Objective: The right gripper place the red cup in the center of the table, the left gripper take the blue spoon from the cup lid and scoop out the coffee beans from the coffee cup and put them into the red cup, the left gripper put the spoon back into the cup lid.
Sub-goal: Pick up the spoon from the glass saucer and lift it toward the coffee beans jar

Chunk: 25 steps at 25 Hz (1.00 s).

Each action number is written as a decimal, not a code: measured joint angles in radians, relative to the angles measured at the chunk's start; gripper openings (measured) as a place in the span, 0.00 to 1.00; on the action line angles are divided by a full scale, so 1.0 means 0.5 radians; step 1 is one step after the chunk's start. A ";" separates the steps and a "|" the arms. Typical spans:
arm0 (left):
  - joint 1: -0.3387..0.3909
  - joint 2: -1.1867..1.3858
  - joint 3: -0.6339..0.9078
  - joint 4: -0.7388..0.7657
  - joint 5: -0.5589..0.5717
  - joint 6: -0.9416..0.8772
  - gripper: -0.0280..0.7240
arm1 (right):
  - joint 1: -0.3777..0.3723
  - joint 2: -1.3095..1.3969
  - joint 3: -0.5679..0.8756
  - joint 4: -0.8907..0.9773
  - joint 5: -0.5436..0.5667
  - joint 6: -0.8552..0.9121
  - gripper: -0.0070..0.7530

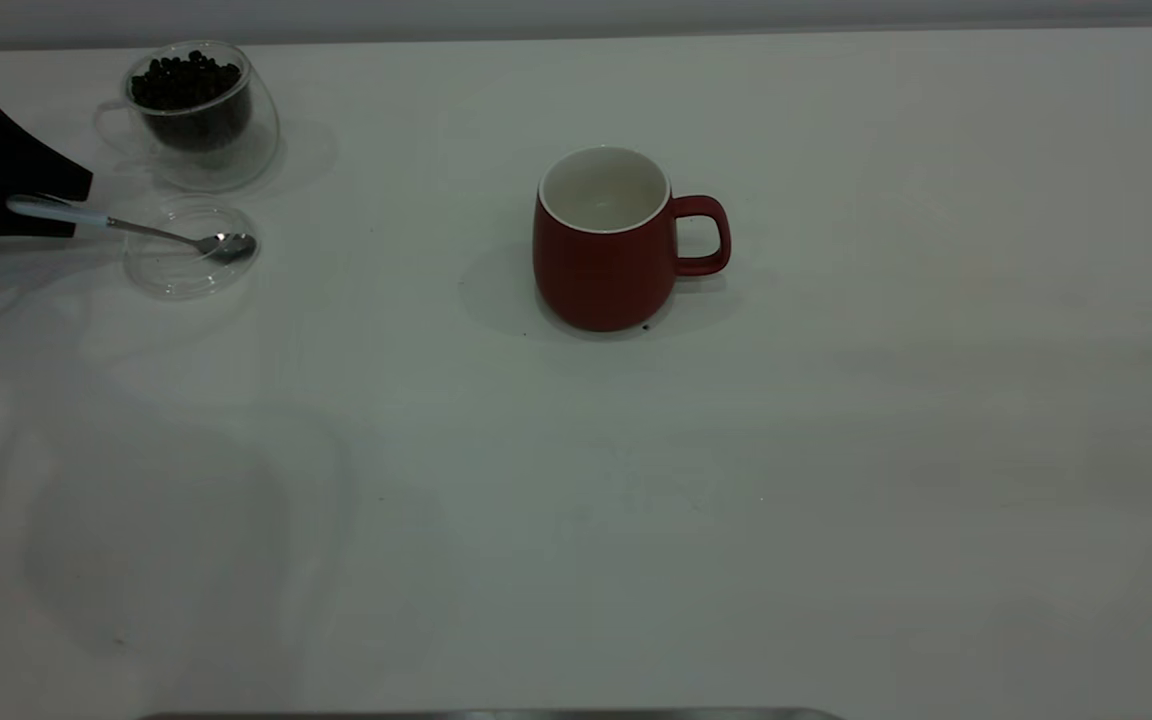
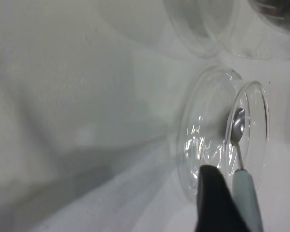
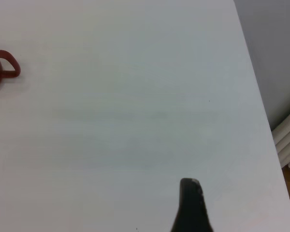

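Exterior view: blue spoon (image 1: 126, 226) lay with bowl in cup lid (image 1: 176, 275), handle between left gripper's open jaws. Coffee cup (image 1: 198, 115), full of coffee beans (image 1: 184, 82), stood just behind lid. Red cup (image 1: 604, 240) upright, well right of lid, mid-table (image 1: 636, 500). Right gripper (image 3: 191, 205): can't tell.

Blue spoon (image 2: 242, 181) between open left gripper (image 2: 232, 203) jaws, bowl over cup lid (image 2: 203, 140).

My left black angular claw (image 1: 56, 215) sits low at the table's far left edge, its pointed fingers (image 2: 215, 198) closing around the pale handle of the small metal-bowled spoon (image 1: 136, 228). Of my right claw only one dark fingertip (image 3: 191, 205) shows.
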 joint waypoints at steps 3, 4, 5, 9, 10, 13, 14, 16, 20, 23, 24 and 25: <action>0.000 0.000 0.000 0.000 0.000 -0.007 0.49 | 0.000 0.000 0.000 0.000 0.000 0.000 0.79; 0.000 0.000 0.000 0.000 0.000 -0.008 0.44 | 0.000 0.000 0.000 0.000 0.000 0.000 0.79; 0.000 0.000 0.000 0.000 0.000 -0.013 0.39 | 0.000 0.000 0.000 0.000 0.000 0.000 0.79; 0.000 0.000 0.000 -0.016 0.005 -0.049 0.27 | 0.000 0.000 0.000 0.000 0.000 0.000 0.79; 0.000 0.000 0.000 -0.030 0.005 -0.053 0.26 | 0.000 0.000 0.000 0.000 0.000 0.000 0.79; 0.000 -0.013 0.000 -0.035 0.005 -0.059 0.24 | 0.000 0.000 0.000 0.000 0.000 0.000 0.79; 0.000 -0.022 0.000 -0.031 0.005 -0.059 0.24 | 0.000 0.000 0.000 0.000 0.000 0.000 0.79; 0.000 -0.052 0.000 -0.012 0.005 -0.083 0.23 | 0.000 0.000 0.000 0.000 0.000 0.000 0.79; 0.000 -0.123 0.000 0.112 0.005 -0.198 0.22 | 0.000 0.000 0.000 0.000 0.000 0.000 0.79; 0.000 -0.160 0.000 0.226 0.005 -0.299 0.22 | 0.000 0.000 0.000 0.000 0.000 0.000 0.79; 0.000 -0.167 0.000 0.247 0.005 -0.328 0.22 | 0.000 0.000 0.000 0.000 0.000 0.000 0.79; 0.000 -0.169 0.000 0.256 0.005 -0.341 0.21 | 0.000 0.000 0.000 0.000 0.000 0.000 0.79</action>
